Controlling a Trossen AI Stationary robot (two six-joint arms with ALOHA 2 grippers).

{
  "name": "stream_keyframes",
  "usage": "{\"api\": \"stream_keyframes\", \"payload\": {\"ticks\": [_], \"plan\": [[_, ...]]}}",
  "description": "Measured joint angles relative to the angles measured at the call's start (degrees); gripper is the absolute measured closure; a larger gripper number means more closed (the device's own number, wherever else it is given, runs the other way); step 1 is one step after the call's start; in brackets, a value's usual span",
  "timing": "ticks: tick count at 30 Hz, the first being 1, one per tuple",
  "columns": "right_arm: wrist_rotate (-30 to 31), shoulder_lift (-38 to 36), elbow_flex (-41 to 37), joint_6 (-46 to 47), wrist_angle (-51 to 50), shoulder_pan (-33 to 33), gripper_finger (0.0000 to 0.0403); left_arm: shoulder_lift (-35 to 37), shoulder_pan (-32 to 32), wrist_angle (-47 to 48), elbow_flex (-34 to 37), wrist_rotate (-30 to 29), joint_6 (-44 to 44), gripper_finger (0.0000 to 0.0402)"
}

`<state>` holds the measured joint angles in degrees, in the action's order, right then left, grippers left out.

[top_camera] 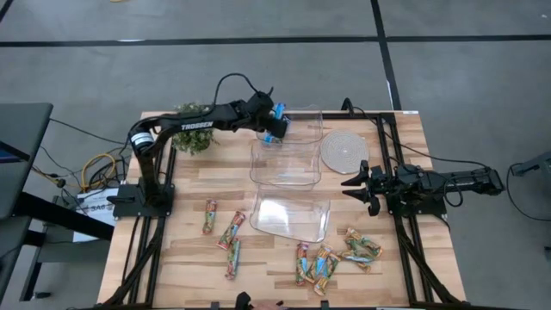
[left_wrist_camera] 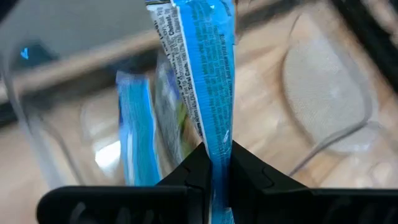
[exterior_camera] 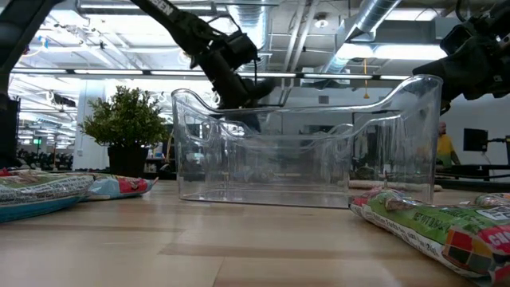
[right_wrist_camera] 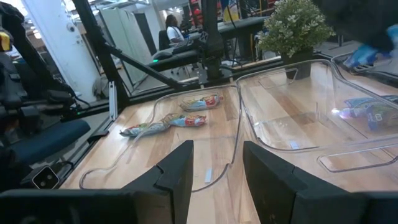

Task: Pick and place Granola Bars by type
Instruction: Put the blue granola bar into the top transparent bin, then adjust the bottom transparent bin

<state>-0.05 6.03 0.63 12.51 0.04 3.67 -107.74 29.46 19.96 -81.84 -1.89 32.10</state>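
The left hand [top_camera: 274, 126] pinched a blue granola bar [left_wrist_camera: 208, 81] above the far clear tub [top_camera: 297, 138], where another blue bar [left_wrist_camera: 135, 134] lay. The right hand [top_camera: 355, 182] hovered spread beside the tubs; other bars [top_camera: 331, 258] lay on the bench [top_camera: 189, 258]
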Motion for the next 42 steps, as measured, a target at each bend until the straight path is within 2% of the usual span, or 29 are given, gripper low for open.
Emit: {"api": "stream_keyframes", "payload": {"ticks": [11,22,34,42], "plan": [[0.0,0.0,0.0,0.0,0.1,0.0,0.0270,-2.3,0.3,-0.6,0.0,-1.9,-0.1,0.0372],[0.0,0.0,0.0,0.0,0.1,0.0,0.0270,-2.3,0.5,-0.5,0.0,-0.9,-1.4,0.0371],[0.0,0.0,0.0,0.0,0.1,0.0,0.0270,-2.2,0.5,-0.5,0.0,-0.5,-0.2,0.0303],[0.0,0.0,0.0,0.0,0.2,0.0,0.0270,-2.2,0.5,-1.7,0.0,-0.9,0.6,0.0295]]}}
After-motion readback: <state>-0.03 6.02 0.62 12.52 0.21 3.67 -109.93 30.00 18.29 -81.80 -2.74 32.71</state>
